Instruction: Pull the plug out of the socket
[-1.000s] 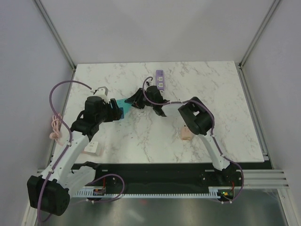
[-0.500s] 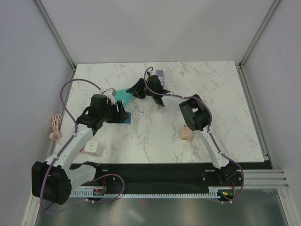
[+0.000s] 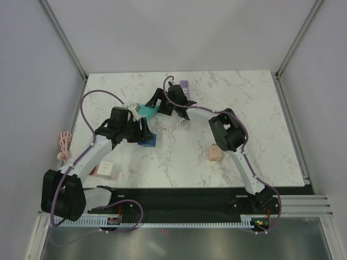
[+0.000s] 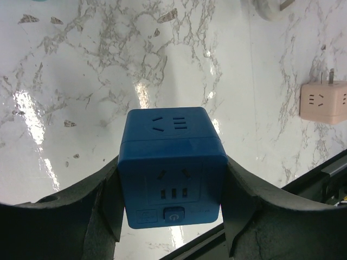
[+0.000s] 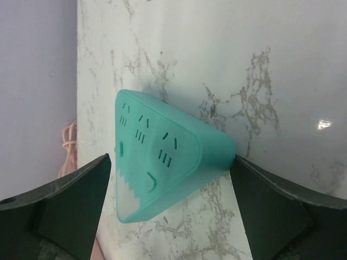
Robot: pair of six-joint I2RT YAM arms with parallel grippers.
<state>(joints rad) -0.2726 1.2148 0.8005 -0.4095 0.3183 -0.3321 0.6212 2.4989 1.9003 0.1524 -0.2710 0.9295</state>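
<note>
The lilac socket strip lies at the back of the table, partly hidden behind my right arm. A beige squarish plug sits alone on the marble near the right arm, apart from the strip. My left gripper is shut on a blue cube socket, with a finger pressed to each side. My right gripper is open around a teal triangular power strip, with a gap at its left finger.
A white socket block lies near the table's front left edge. A pink coiled cord hangs off the left edge. A small white object rests under the right arm's forearm.
The left gripper carried the blue cube right and toward the front, away from the teal strip. The right gripper swung back with the teal strip, then opened and let go of it.
</note>
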